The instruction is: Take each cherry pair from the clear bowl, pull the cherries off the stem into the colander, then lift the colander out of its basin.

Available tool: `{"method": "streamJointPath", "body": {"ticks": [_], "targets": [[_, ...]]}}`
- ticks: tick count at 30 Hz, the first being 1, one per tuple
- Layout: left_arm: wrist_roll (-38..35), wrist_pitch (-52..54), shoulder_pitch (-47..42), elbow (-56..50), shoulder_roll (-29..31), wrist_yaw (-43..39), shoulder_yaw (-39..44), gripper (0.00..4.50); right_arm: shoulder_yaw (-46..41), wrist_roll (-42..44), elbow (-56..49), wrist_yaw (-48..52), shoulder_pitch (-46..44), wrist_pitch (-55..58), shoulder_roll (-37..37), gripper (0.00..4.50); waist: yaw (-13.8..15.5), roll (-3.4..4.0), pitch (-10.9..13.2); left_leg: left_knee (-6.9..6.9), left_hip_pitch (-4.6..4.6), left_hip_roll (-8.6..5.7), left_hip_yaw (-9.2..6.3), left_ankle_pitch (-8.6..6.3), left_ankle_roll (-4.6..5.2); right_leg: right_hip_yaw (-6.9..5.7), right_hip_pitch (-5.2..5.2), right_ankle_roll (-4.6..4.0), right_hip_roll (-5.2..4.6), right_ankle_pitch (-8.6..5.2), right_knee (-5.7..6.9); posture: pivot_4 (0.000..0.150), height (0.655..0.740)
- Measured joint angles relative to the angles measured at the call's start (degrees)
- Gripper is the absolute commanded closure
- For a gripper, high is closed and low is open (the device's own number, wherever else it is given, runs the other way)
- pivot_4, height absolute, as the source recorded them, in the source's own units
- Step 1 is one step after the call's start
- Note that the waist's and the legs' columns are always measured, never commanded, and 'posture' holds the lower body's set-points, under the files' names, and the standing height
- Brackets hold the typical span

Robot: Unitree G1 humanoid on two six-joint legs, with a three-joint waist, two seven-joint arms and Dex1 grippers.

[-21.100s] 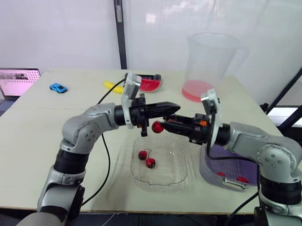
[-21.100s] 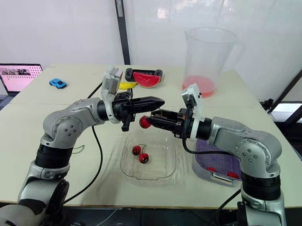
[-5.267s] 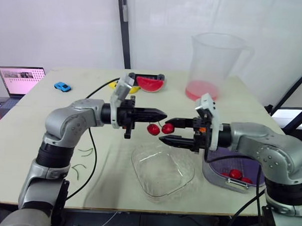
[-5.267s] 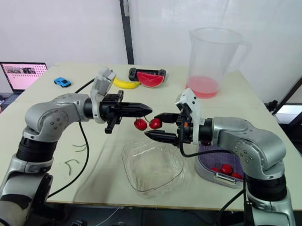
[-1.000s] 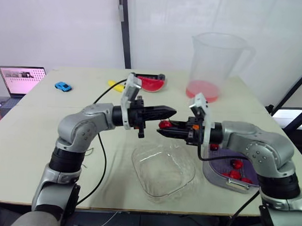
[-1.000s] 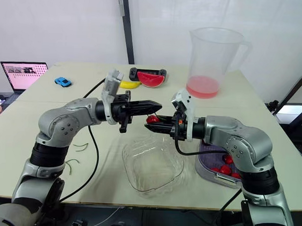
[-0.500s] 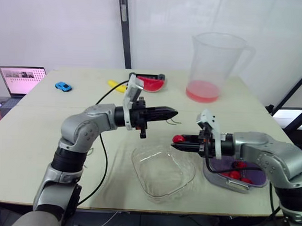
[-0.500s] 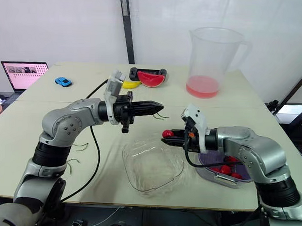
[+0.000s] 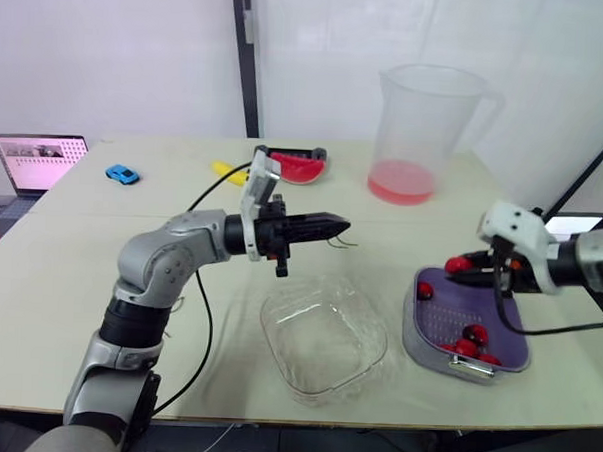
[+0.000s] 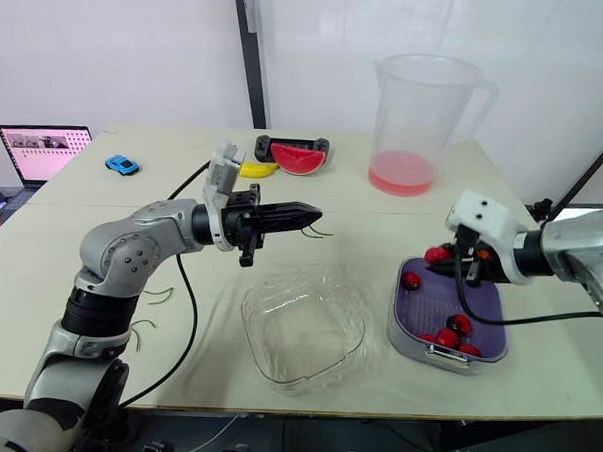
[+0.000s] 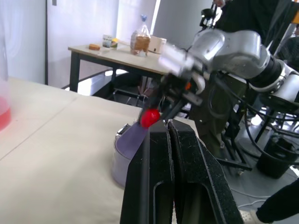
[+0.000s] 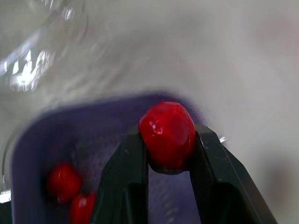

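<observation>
My right gripper point(image 9: 464, 267) is shut on a single red cherry point(image 9: 458, 264), held just above the far edge of the purple colander point(image 9: 448, 314). In the right wrist view the cherry point(image 12: 167, 133) sits pinched between both fingers over the colander point(image 12: 56, 140). Several loose cherries point(image 10: 458, 323) lie in the colander, which rests in its grey basin point(image 9: 409, 339). My left gripper point(image 9: 347, 226) hovers above the table behind the clear bowl point(image 9: 321, 342), shut on a thin green stem point(image 9: 347, 240). The bowl holds no cherries.
A tall clear pitcher point(image 9: 426, 131) with red liquid stands at the back right. A watermelon slice point(image 9: 299, 166), a banana point(image 9: 227, 170), a blue toy car point(image 9: 116, 174) and a laptop point(image 9: 34, 162) lie across the back and left. Loose green stems point(image 10: 158, 294) lie left of the bowl.
My right gripper has carried the cherry to the right, from beside the bowl to above the colander. The left gripper stays in place with the stem.
</observation>
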Motion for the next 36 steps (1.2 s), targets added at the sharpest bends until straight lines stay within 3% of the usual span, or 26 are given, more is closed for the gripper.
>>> {"method": "streamJointPath", "body": {"ticks": [5,8,13,19,28,32,36], "targets": [[0.00,0.04,0.63,-0.68,0.05,0.95,0.02,4.50,1.50,-3.59,1.06,0.80,2.86,-2.05,0.31,3.40,0.27,0.01,0.00,0.02,0.00,0.00,-0.01,0.01,-0.01,0.02,0.02,0.00,-0.01,0.00,0.00,0.150,0.7400],[-0.04,0.15,1.19,-1.24,0.29,1.56,0.07,4.50,1.58,-4.84,1.31,0.85,4.66,-2.41,0.48,2.45,0.41,0.01,0.00,0.03,0.00,0.01,-0.01,0.01,-0.01,0.02,0.03,0.00,-0.04,0.00,0.00,0.150,0.7400],[-0.22,0.34,1.22,-2.25,0.46,2.00,0.08,4.50,0.19,-5.32,3.68,2.19,4.67,-3.76,0.41,0.05,0.33,0.01,0.00,0.04,0.00,0.00,-0.01,0.01,-0.01,0.02,0.03,0.00,-0.03,0.00,0.00,0.150,0.7400],[-0.33,1.28,1.88,-2.64,1.95,2.10,0.32,4.50,-8.31,-1.16,11.02,6.92,0.18,-3.00,-0.37,0.05,0.32,0.02,0.00,0.03,0.00,0.01,-0.01,0.01,-0.01,0.02,0.03,0.00,-0.03,0.00,0.00,0.150,0.7400],[-0.55,2.60,4.56,-3.65,11.00,2.22,4.93,4.50,-19.81,19.00,10.49,14.73,-7.57,8.87,4.03,0.05,0.09,0.04,-0.02,-0.02,0.04,0.07,-0.01,0.00,0.00,0.02,0.04,0.00,-0.01,0.00,0.00,0.150,0.7400],[-1.44,2.66,12.61,-7.82,13.94,2.73,8.57,4.50,-20.11,26.90,7.28,12.81,-10.91,14.91,9.22,0.05,0.10,0.04,-0.02,-0.02,0.05,0.14,-0.02,0.00,0.00,0.05,0.04,0.00,-0.03,0.00,0.00,0.150,0.7400],[-2.75,3.15,23.06,-10.88,17.74,3.59,14.09,4.50,-19.23,29.20,6.09,11.81,-13.07,16.05,10.41,0.05,0.47,0.04,0.00,-0.01,0.02,0.13,-0.04,0.00,0.00,0.03,0.04,-0.01,-0.06,0.00,-0.01,0.150,0.7400]]}}
